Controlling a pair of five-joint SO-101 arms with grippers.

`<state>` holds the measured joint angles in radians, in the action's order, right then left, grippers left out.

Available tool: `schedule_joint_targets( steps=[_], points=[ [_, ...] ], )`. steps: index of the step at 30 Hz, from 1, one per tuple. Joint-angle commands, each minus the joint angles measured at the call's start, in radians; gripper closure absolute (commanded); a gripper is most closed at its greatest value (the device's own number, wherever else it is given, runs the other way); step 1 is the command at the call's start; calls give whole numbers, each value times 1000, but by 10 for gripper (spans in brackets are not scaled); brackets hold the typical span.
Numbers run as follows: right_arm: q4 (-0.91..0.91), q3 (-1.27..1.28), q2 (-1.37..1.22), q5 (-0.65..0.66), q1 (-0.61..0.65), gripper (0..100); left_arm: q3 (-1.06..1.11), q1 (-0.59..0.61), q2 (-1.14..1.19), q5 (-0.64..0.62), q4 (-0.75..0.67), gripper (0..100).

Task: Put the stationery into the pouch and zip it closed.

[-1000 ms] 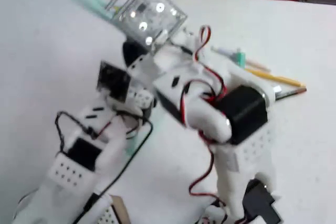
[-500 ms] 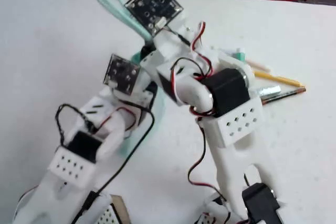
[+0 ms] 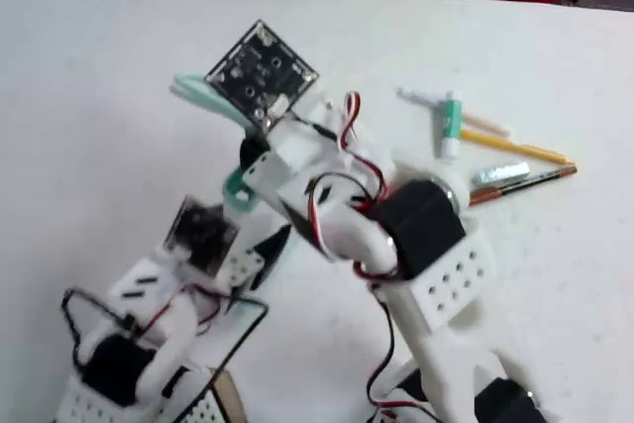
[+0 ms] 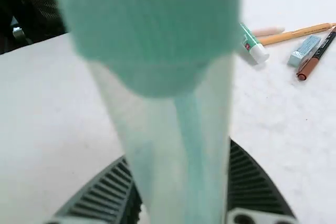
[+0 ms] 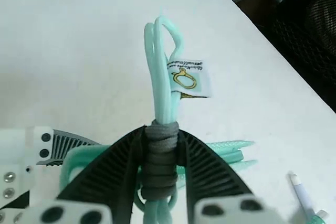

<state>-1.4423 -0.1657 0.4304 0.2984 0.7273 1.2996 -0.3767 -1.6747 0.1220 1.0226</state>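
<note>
The mint-green translucent pouch [image 4: 168, 129] hangs upright between the fingers of my left gripper [image 4: 178, 187], which is shut on its body. Its looped strap [image 5: 164, 61] with a small tag [image 5: 190, 78] runs up from a grey cord wrap, and my right gripper [image 5: 160, 142] is shut on that wrap. In the high view the strap [image 3: 203, 96] sticks out from under the right wrist, with a bit of pouch [image 3: 235, 185] between the two arms. The stationery lies loose on the table: a green-and-white pen [image 3: 451, 126], a yellow pencil [image 3: 515, 148], an eraser [image 3: 495, 173] and a brown marker [image 3: 525, 183].
The white table [image 3: 89, 66] stretches bare to the left and back. A white pen [image 3: 426, 98] lies beside the other stationery. The right arm's body [image 3: 426, 245] crosses the middle of the table. A small board [image 3: 213, 403] shows at the front edge.
The left arm has drawn back toward the front left. The right wrist has swung left and toward the front with the strap, uncovering the stationery behind it.
</note>
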Motion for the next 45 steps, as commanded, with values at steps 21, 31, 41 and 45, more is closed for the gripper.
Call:
schedule_joint_targets(
  steps=[21,31,41,45],
  points=[
    [71,158,73,-3,124,979,-210,74,-154,81,288,756],
    [76,186,111,-6,124,979,38,19,-154,46,48,774],
    [162,259,116,-3,65,979,44,13,-154,2,26,966],
    [209,258,116,-9,18,979,64,12,-154,2,11,966]
  ],
)
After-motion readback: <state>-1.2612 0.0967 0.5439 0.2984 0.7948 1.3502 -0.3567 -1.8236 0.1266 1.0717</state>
